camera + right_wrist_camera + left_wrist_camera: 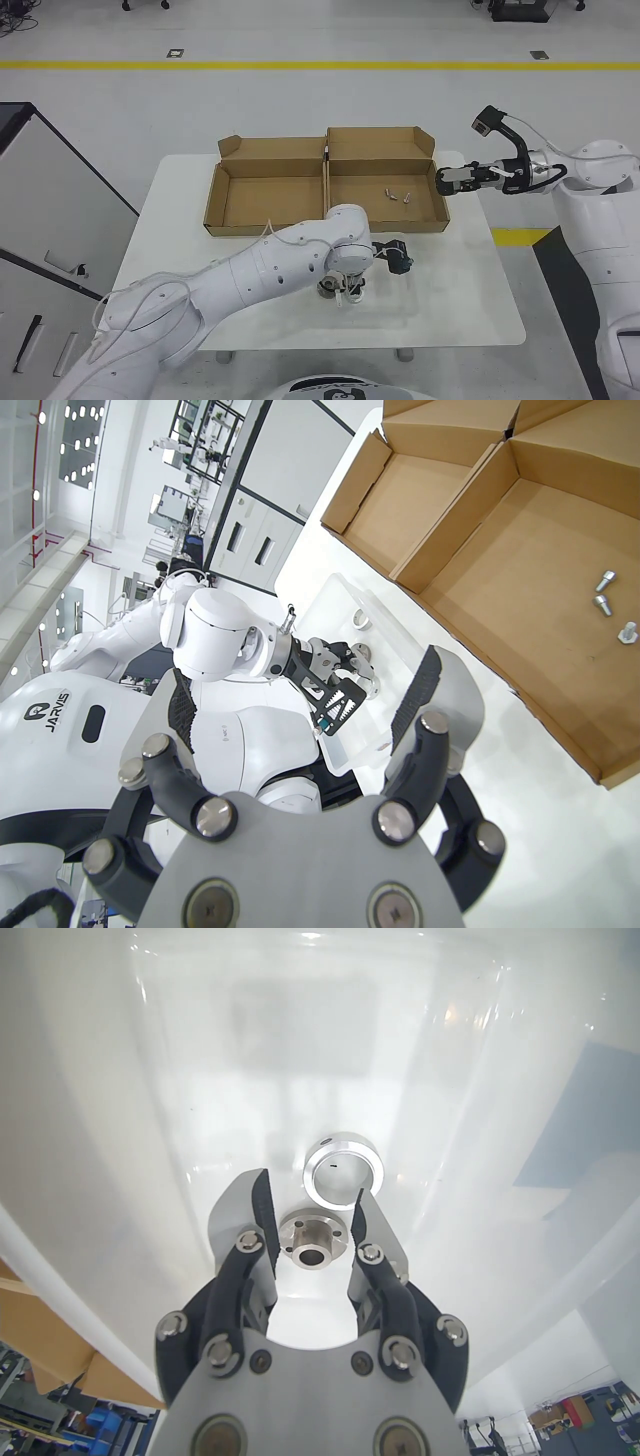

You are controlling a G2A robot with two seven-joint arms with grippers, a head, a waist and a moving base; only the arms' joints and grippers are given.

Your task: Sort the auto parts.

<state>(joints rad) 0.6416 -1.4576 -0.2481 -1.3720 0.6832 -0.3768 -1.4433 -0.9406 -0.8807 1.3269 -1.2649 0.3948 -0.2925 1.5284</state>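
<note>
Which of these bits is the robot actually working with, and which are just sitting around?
In the job: flanged hub, metal ring and their clear tray; three bolts; two cardboard boxes; left pincer, open around the hub.
Just lying about: grey cabinet beside the table; yellow floor line.

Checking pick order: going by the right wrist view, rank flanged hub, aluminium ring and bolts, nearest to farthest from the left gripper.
1. Flanged hub: between the left gripper's fingers, in the clear bin.
2. Aluminium ring: just beyond the fingertips, same bin.
3. Bolts: farthest, on a cardboard box's floor.
</note>
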